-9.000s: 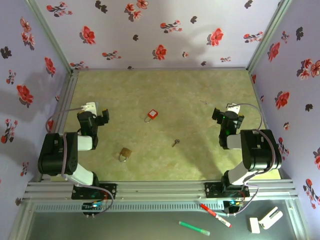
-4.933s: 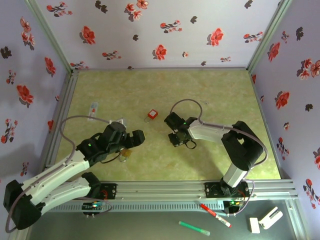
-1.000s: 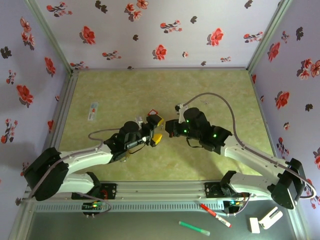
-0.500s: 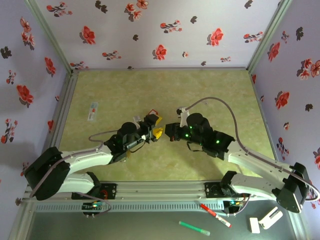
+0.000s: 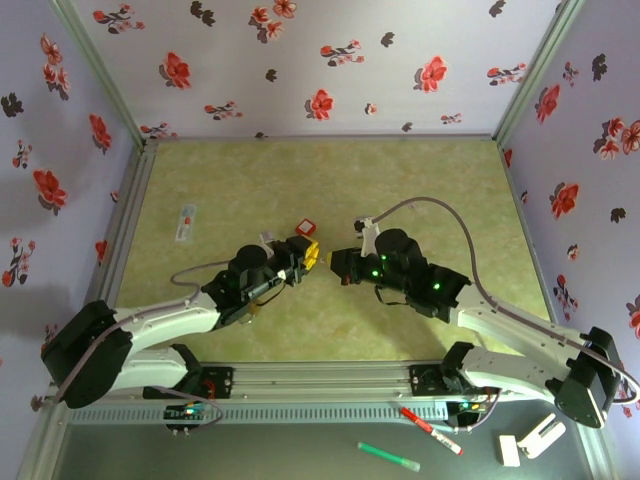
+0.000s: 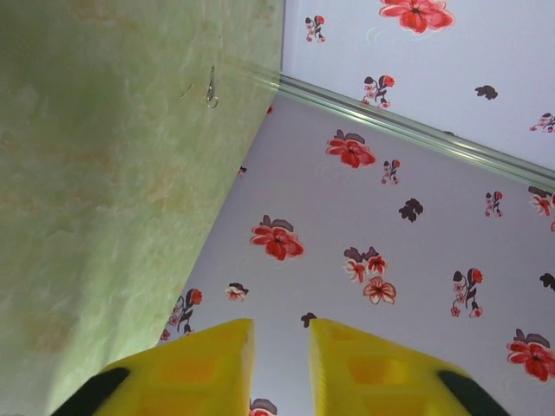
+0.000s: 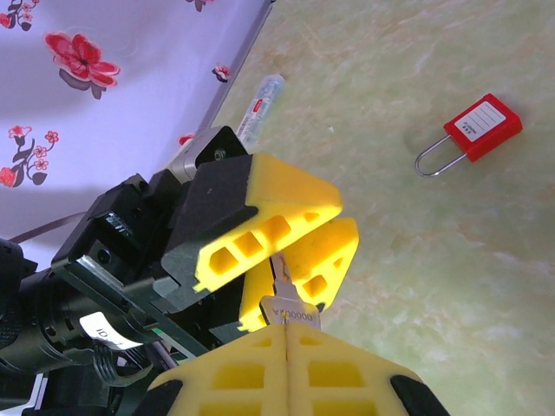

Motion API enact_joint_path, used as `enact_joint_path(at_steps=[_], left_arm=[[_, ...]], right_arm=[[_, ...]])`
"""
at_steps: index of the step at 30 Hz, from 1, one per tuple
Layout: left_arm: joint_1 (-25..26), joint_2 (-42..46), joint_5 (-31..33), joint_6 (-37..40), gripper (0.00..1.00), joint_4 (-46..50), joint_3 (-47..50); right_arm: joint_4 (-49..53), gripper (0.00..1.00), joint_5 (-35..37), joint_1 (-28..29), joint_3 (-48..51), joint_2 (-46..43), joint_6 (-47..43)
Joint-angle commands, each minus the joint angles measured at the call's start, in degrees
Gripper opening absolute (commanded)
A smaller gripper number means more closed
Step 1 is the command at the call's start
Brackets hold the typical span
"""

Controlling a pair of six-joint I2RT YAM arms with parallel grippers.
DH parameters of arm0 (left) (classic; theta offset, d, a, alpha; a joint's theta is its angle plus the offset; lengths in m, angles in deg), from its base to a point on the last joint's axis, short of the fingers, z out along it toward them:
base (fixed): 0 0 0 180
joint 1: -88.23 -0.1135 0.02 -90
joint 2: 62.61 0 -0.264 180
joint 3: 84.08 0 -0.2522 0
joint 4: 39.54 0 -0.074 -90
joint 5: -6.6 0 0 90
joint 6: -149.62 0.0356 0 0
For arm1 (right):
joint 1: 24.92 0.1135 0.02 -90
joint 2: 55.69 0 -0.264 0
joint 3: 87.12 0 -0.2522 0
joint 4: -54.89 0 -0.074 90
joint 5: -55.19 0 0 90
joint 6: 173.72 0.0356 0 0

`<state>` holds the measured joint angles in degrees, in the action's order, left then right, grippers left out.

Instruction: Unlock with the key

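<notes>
Now that the left tool (image 7: 329, 224) has narrowed from wide open around the blade of the tiny grey metal key (image 7: 284, 303), I can't tell if it bites yet. The right tool (image 7: 286, 334) pinches the head mid-air, so probably a handover.

Entry one, my landmark: a red padlock (image 7: 479, 130) lying flat on the green-mottled table (image 5: 440, 180). Well to the left of the padlock I list a small clear packet with red print (image 5: 187, 220). Far nearer than the padlock, past the table's near rail, lie a red marker (image 5: 430, 430), a green marker (image 5: 388, 457) and a white piece (image 5: 530, 438). Lilac flowered walls (image 5: 300, 60) stand behind.
</notes>
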<state>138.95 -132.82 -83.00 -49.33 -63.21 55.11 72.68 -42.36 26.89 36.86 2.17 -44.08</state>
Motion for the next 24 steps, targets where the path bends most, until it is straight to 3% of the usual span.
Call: enact_joint_path(at_steps=[1, 6, 12, 13, 15, 17, 21, 24], left_arm=[[-0.3, -0.4, 0.2, 0.9, 0.15, 0.3, -0.5], [-0.4, -0.4, 0.2, 1.7, 0.00, 1.4, -0.7], [-0.9, 1.1, 0.5, 6.0, 0.00, 5.4, -2.1], [-1.0, 1.9, 0.9, 8.7, 0.00, 6.7, -2.9], [-1.1, 3.6, 2.1, 15.8, 0.00, 9.1, -4.5], [-1.0, 5.6, 3.4, 24.7, 0.00, 10.9, -6.6], [-0.6, 8.8, 3.8, 39.3, 0.00, 14.4, -10.2], [-0.6, 9.9, 3.9, 43.4, 0.00, 15.9, -11.2]], right_arm=[[-1.5, 0.00, -0.5, 0.4, 0.2, -0.6, -0.4], [-0.7, 0.00, -1.0, 0.5, 0.5, -1.0, -1.2], [-1.2, 0.00, -0.3, 0.5, 1.4, -1.5, -0.3], [-1.3, 0.09, 0.9, 0.5, 1.5, -1.6, 1.5], [-3.2, 0.45, 1.8, 0.3, 1.8, -1.7, 4.7], [-7.8, 0.63, 0.2, 0.1, 2.3, -1.4, 8.6], [-19.8, 0.68, -2.1, -0.2, 5.5, -0.4, 17.4], [-32.1, 0.66, -4.1, -0.2, 9.0, 1.3, 23.8]])
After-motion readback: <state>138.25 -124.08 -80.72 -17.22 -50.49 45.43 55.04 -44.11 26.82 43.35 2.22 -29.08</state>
